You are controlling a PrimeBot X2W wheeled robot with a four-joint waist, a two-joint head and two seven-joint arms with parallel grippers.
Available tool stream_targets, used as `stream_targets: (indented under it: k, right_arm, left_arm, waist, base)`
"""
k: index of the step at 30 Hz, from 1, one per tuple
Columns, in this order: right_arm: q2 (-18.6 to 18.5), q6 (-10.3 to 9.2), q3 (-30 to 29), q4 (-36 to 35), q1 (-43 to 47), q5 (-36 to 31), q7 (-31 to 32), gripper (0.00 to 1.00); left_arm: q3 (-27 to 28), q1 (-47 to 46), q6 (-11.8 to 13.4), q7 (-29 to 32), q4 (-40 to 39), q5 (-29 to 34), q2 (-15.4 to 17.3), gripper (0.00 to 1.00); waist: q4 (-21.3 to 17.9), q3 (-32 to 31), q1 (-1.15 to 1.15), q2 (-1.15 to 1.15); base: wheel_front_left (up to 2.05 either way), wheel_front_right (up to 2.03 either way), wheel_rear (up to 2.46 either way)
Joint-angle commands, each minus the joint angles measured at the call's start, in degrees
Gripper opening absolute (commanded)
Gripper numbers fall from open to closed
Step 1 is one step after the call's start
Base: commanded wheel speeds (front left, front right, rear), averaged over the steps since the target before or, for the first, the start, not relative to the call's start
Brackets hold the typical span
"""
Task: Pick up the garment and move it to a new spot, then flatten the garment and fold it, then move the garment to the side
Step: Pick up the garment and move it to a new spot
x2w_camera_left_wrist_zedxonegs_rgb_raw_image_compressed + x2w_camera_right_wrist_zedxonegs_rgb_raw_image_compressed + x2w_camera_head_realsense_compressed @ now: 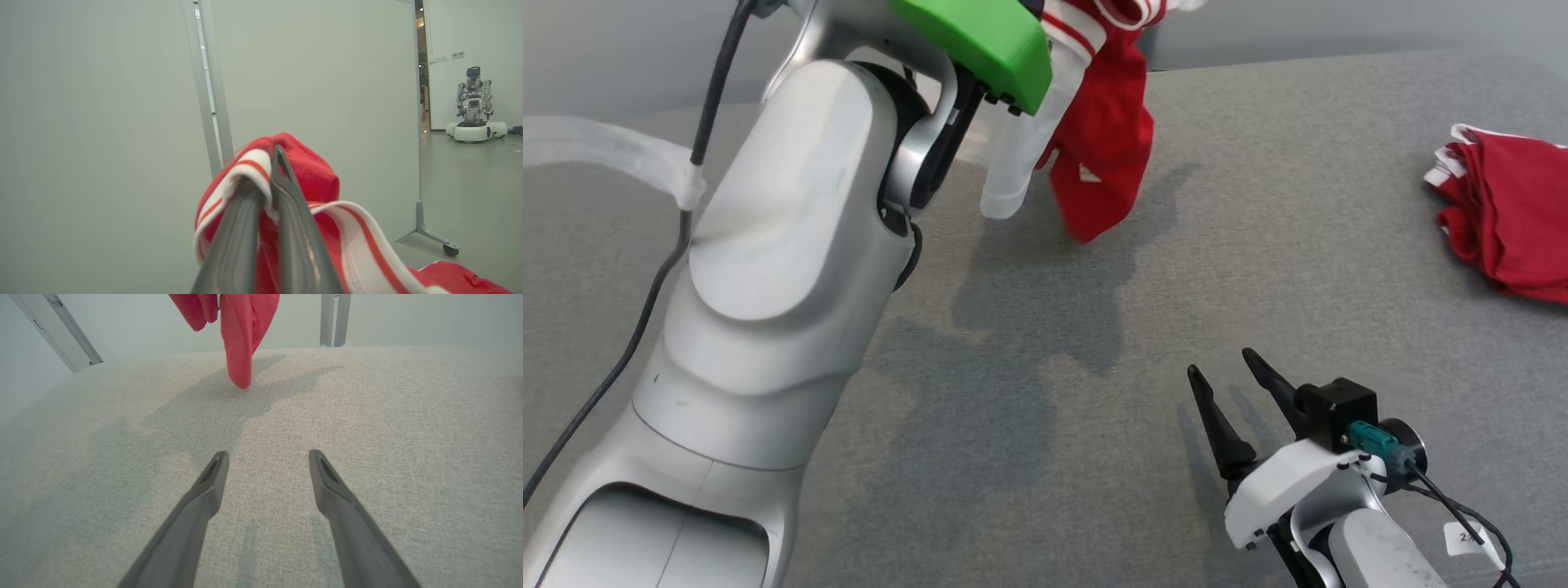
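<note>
The garment (1107, 139) is red with white striped trim and hangs in the air from my raised left arm, near the table's far side. In the left wrist view my left gripper (263, 171) is shut on the garment's (314, 175) striped edge, with cloth bunched around both fingers. In the right wrist view the garment's (245, 330) lowest tip dangles at the tabletop; whether it touches I cannot tell. My right gripper (1221, 363) is open and empty low over the table's near right part, well short of the garment. Its fingers spread wide in its own view (268, 454).
A second red garment (1511, 212) lies folded at the table's right edge. The grey fabric table (1045, 343) carries my left arm's shadow. Pale partition panels stand behind it, one on a caster foot (449, 249). Another robot (474, 106) stands far off.
</note>
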Motion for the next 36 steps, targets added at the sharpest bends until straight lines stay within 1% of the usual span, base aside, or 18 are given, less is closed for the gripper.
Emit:
stream_targets:
  k: [1,4,6,7,10,13,16,20,25,28,32,36]
  right_arm:
    - [0.02,-0.05,0.10,0.59,-0.88,0.38,-0.82,1.00]
    - [0.13,-0.05,0.28,1.51,-1.23,0.72,-1.52,1.00]
    - [0.20,-0.05,0.20,2.06,-1.61,0.84,-2.06,1.00]
    - [0.20,-0.05,0.20,2.06,-1.61,0.84,-2.06,1.00]
    - [0.26,-0.05,0.00,2.70,-1.88,0.98,-2.75,1.00]
    - [0.30,-0.05,-0.31,3.08,-2.16,0.96,-3.24,1.00]
    - [0.31,-0.05,-0.61,3.31,-2.32,1.25,-3.60,1.00]
    - [0.30,-0.05,-0.76,3.42,-2.58,0.50,-3.50,1.00]
    - [0.28,-0.05,-0.81,3.65,-2.55,-0.37,-3.10,1.00]
    - [0.27,-0.05,-0.82,3.46,-2.05,-0.84,-2.67,1.00]
    - [0.25,-0.05,-0.54,3.18,-1.44,-1.02,-2.12,1.00]
    - [0.24,-0.05,-0.45,2.89,-0.59,-1.12,-1.58,1.00]
  left_arm:
    - [-1.32,-2.23,1.30,-2.30,-0.98,-1.36,0.09,0.00]
    - [-4.18,-4.27,3.30,-5.38,-2.48,-4.16,0.10,0.00]
    - [-6.04,-5.45,4.38,-7.33,-3.44,-7.41,0.10,0.00]
    - [-6.04,-5.45,4.38,-7.33,-3.44,-7.41,0.10,0.00]
    - [-9.23,-6.19,5.85,-9.40,-3.96,-11.67,0.11,0.00]
    - [-12.11,-5.55,7.31,-10.74,-3.15,-15.27,0.16,0.00]
    - [-13.84,-2.96,8.35,-11.84,-0.91,-18.14,0.20,0.00]
    - [-13.69,2.19,9.74,-13.70,3.16,-20.29,0.65,0.00]
    - [-12.22,10.77,11.22,-15.45,6.92,-21.20,4.07,0.00]
    - [-11.10,15.67,11.86,-16.22,7.54,-22.34,6.00,0.00]
    - [-9.22,21.82,12.99,-16.86,7.83,-23.33,8.84,0.00]
    - [-6.48,27.74,14.29,-17.24,6.83,-24.91,10.36,0.00]
  waist:
    - [-6.63,2.12,0.00,0.00]
    - [-9.35,2.63,0.00,0.00]
    - [-10.72,2.86,0.00,0.00]
    - [-10.72,2.86,0.00,0.00]
    - [-11.78,3.25,0.00,0.00]
    - [-11.71,3.85,0.00,0.00]
    - [-10.44,4.42,0.00,0.00]
    - [-7.87,4.67,0.00,0.00]
    - [-4.43,3.97,0.00,0.00]
    - [-2.59,3.23,0.00,0.00]
    - [-1.07,1.93,0.00,0.00]
    - [-0.26,0.47,0.00,0.00]
  base:
    - [0.00,0.00,0.00]
    - [0.00,0.00,0.00]
    - [0.00,0.00,0.00]
    - [0.00,0.00,0.00]
    - [0.00,0.00,0.00]
    - [0.00,0.00,0.00]
    - [0.00,0.00,0.00]
    - [0.00,0.00,0.00]
    - [0.00,0.00,0.00]
    - [0.00,0.00,0.00]
    - [0.00,0.00,0.00]
    - [0.00,0.00,0.00]
